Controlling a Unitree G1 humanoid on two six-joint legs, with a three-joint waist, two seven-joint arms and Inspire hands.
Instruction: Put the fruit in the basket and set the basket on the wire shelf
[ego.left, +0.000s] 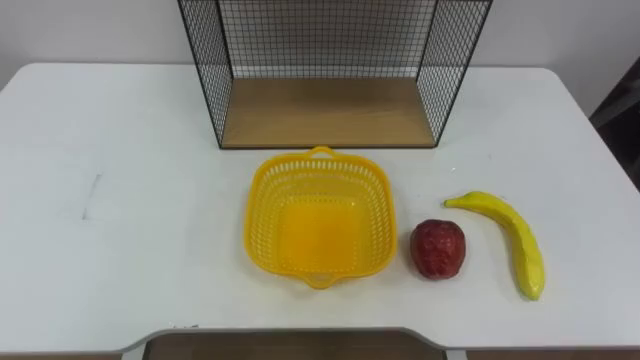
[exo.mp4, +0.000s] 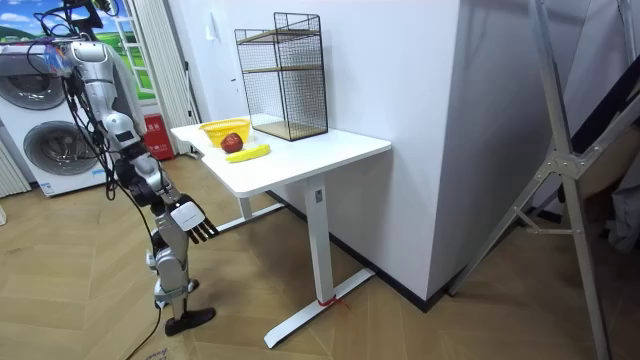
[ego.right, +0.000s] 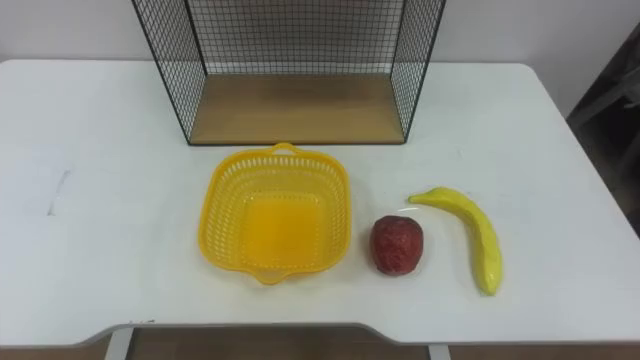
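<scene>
An empty yellow plastic basket (ego.left: 256, 205) sits on the white table (ego.left: 120, 200), near its front edge. To its right lies a dark red apple (ego.left: 438, 248), and right of that a yellow banana (ego.left: 515, 240). Behind the basket stands the black wire shelf (ego.left: 325, 112) with a wooden bottom board, its front open toward me. In the room view I stand at the table's long front side, facing it, a step back. My right hand (exo.mp4: 190, 218) hangs low at my side with straight fingers, below the tabletop, holding nothing.
The table's left half is bare white surface. The wire shelf (exo.mp4: 283, 75) has a second wooden level higher up. Washing machines (exo.mp4: 50, 140) and a red container (exo.mp4: 158, 137) stand behind me; a metal frame (exo.mp4: 560, 150) leans at the room view's right.
</scene>
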